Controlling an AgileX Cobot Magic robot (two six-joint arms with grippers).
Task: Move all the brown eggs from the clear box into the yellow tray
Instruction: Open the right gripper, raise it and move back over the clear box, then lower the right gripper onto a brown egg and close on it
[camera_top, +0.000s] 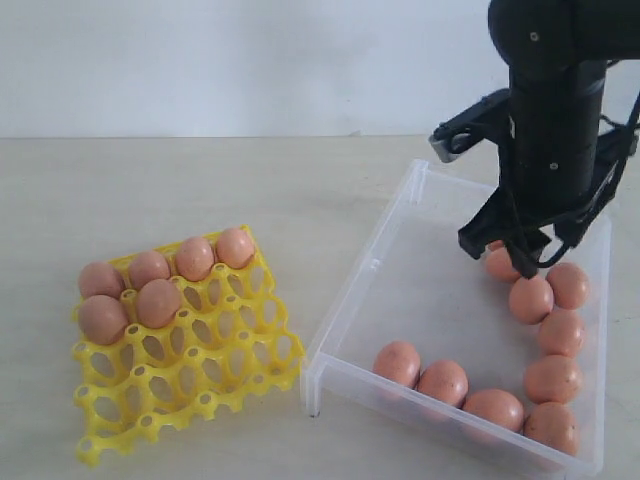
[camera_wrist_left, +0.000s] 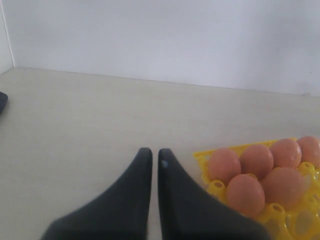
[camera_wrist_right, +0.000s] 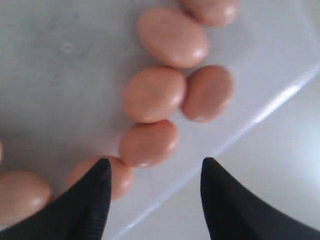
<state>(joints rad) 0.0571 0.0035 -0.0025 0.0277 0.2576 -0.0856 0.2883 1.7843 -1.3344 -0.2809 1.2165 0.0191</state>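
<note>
Six brown eggs (camera_top: 158, 300) sit in the far cups of the yellow tray (camera_top: 200, 392) at the left. Several more brown eggs (camera_top: 530, 298) lie along the right and near sides of the clear box (camera_top: 360, 268). My right gripper (camera_top: 512, 258) hangs open over the box's far right corner. In the right wrist view its fingers (camera_wrist_right: 155, 167) stand wide apart with nothing between them, and an egg (camera_wrist_right: 148, 142) lies just beyond the tips by the box wall (camera_wrist_right: 280, 97). My left gripper (camera_wrist_left: 154, 152) is shut and empty above the table, beside the tray (camera_wrist_left: 216, 189) and its eggs (camera_wrist_left: 245, 192).
The pale table (camera_top: 200, 190) runs bare behind the tray and between the tray and the box. A white wall (camera_top: 250, 60) closes the back. The right arm's black body (camera_top: 555, 120) stands above the box's far side.
</note>
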